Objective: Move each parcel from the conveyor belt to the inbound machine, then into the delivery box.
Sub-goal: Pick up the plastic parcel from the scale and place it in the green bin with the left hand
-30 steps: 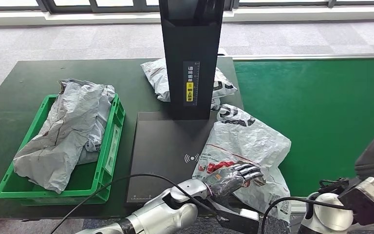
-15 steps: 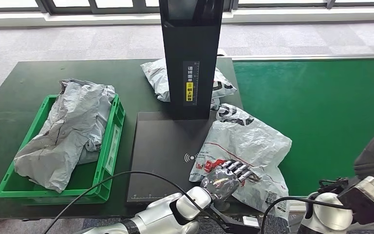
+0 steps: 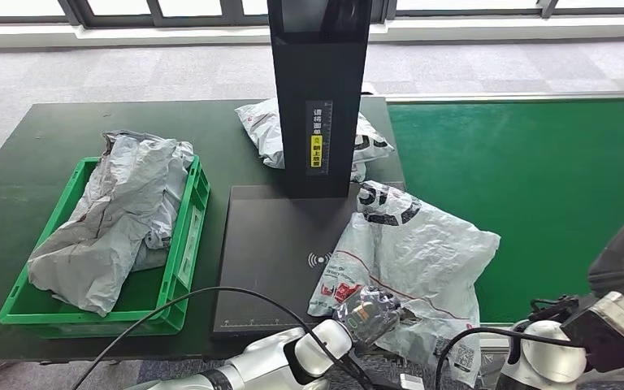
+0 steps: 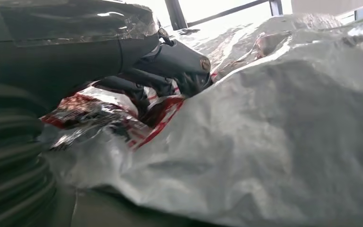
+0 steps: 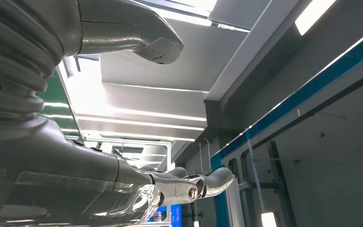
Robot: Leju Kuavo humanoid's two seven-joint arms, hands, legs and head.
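A white parcel (image 3: 422,252) with red and black print lies half on the black scanner plate (image 3: 268,244) of the inbound machine and half over the table's right edge. My left hand (image 3: 366,311) has its fingers curled into the parcel's near edge and grips the crumpled film. In the left wrist view the thumb and dark fingers of that hand (image 4: 137,61) close on the red-printed fold of the parcel (image 4: 274,132). My right hand (image 5: 170,187) is held with its fingers stretched out, holding nothing. The right arm (image 3: 585,341) sits low at the right.
The machine's black column (image 3: 318,97) rises behind the plate, with another white parcel (image 3: 264,130) behind it. A green crate (image 3: 180,252) at the left holds grey parcels (image 3: 114,219). The green conveyor belt (image 3: 536,179) runs along the right. All stand on a dark table (image 3: 49,138).
My left hand's fingers went from lying stretched on the parcel to curled into its near edge, and the hand drew back towards me. The parcel shifted and spread slightly to the right.
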